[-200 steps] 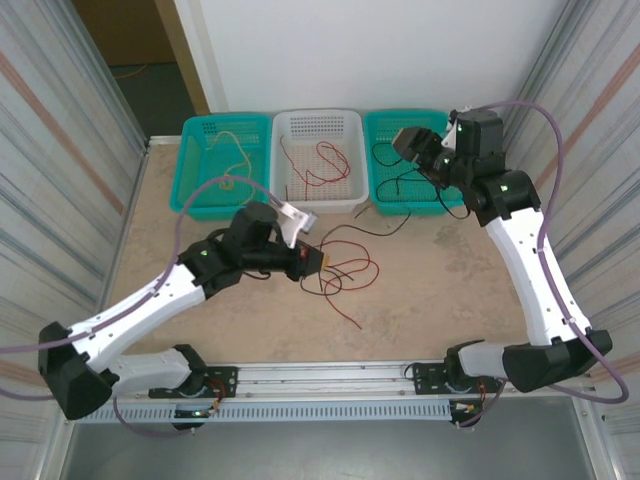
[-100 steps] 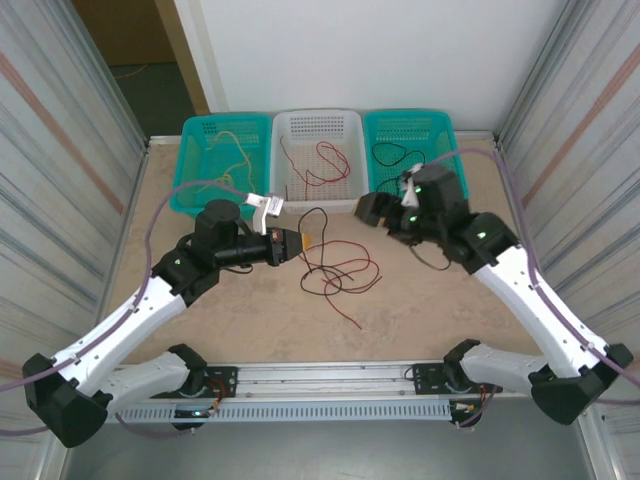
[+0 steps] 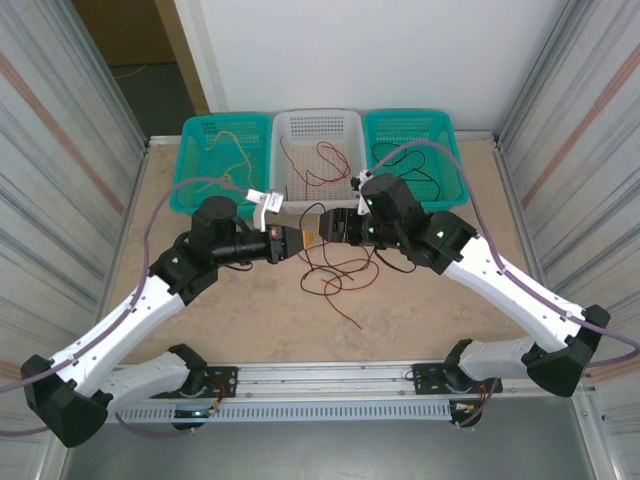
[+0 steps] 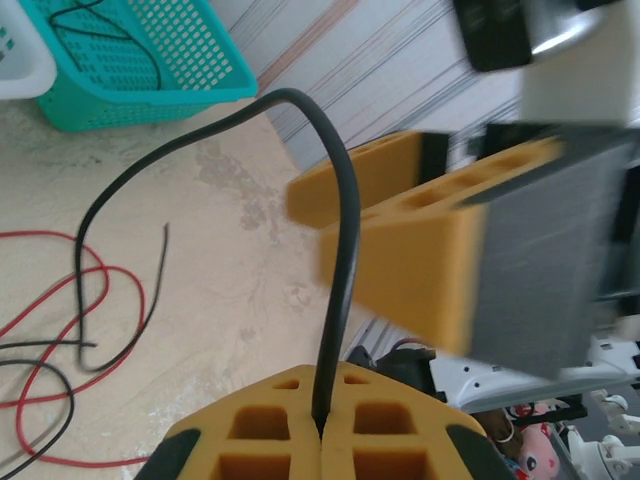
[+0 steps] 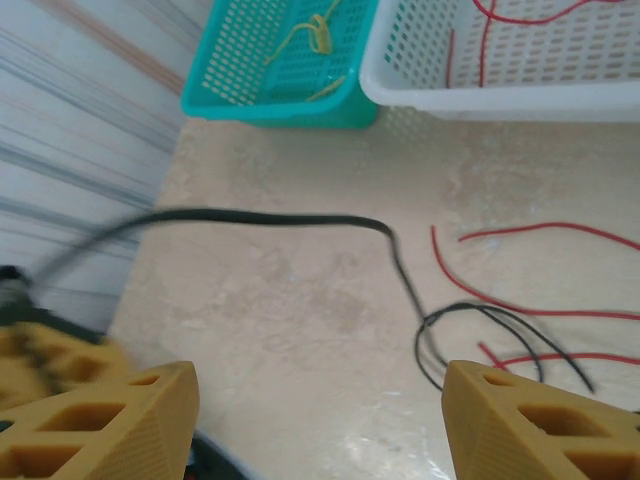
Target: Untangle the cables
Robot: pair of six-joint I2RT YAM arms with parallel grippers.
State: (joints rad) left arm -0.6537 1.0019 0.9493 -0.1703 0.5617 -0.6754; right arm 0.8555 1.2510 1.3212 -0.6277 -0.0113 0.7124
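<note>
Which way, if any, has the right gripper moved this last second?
Yes: the right gripper went leftward, off the right teal basket to just before the white basket.

Place: a robot lab test cell.
Arms: left arm (image 3: 130,317) and right arm (image 3: 510,292), white and black, bolted to a metal rail (image 3: 330,372) at the near edge.
Worktop (image 3: 200,310): bare beige slab, walled by striped panels (image 3: 60,130) on both sides.
Baskets: teal basket (image 3: 215,128), white basket (image 3: 318,122) and second teal basket (image 3: 405,122), in a row at the far edge.
Cables (image 3: 348,270): loose red and black strands on the worktop.
</note>
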